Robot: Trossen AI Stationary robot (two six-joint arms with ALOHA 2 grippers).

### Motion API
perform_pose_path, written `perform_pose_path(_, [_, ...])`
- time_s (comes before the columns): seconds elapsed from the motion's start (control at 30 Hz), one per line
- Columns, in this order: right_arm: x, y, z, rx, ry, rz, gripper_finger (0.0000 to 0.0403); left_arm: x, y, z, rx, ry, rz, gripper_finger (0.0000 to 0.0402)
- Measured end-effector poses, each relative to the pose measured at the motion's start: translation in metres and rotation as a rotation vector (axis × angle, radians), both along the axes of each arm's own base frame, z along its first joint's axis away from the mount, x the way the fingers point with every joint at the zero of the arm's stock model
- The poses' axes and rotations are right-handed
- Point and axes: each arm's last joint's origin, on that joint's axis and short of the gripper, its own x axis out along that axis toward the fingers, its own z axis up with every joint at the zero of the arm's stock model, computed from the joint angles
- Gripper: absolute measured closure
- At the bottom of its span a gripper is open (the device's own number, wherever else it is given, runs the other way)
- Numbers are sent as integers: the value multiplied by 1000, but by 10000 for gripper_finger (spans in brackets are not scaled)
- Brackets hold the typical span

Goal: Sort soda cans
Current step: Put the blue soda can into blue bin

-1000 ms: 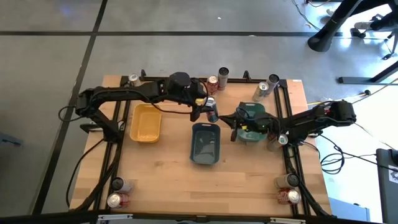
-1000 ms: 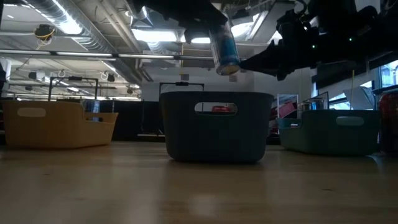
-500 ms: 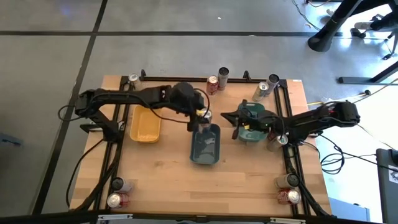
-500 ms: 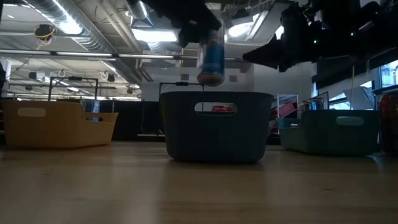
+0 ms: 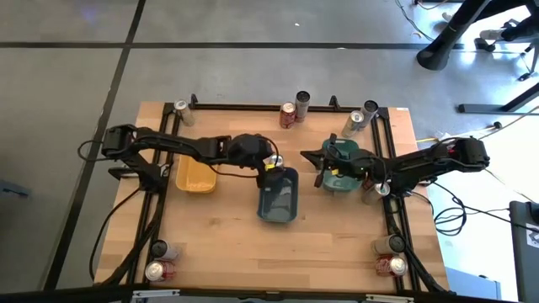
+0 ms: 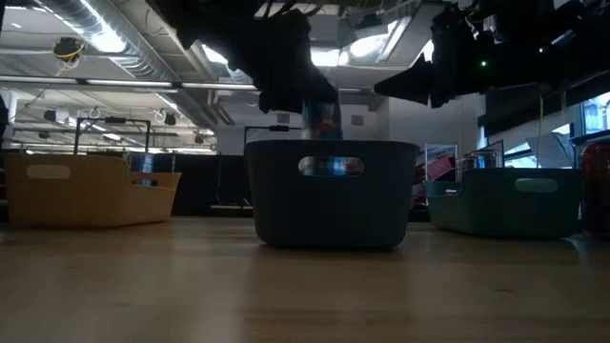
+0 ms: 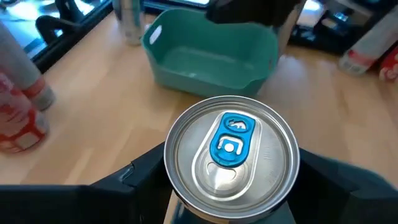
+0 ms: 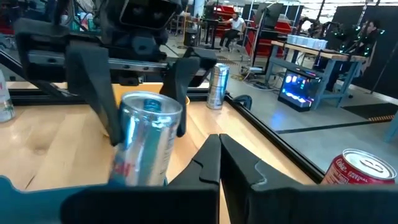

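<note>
1 cylindrical metal can (image 7: 231,155), blue-tabbed silver top

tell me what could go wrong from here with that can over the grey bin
1. The left gripper holds the can low into the grey bin, near its far end; a release off-centre might clip the rim or tip the can over.
2. The right gripper, shut, hangs over the teal bin right beside it, so the arms could brush if either swings across.
</note>
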Motion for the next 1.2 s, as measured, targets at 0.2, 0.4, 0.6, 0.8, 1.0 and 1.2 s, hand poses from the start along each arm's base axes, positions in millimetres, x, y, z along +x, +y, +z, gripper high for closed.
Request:
perform_pose_path(0.2, [0, 0, -2, 2, 21, 0, 398, -8, 2, -20, -23, 30, 35, 157])
perform_pose_path(0.4, [0, 0, -3, 2, 29, 0, 398, -16, 1, -35, 7, 59, 18, 157])
perform_pose_path(0.6, [0, 0, -5, 3, 53, 1, 398, -19, 1, -45, 69, 70, -24, 157])
perform_pose_path(0.8, [0, 0, -6, 4, 61, 0, 398, -19, 1, -47, 71, 78, -23, 147])
perform_pose_path(1.0, [0, 0, -6, 29, 54, -1, 398, -20, 1, -47, 76, 83, -24, 132])
perform_pose_path(1.2, [0, 0, -7, 29, 61, -1, 398, -20, 1, -47, 74, 86, -17, 124])
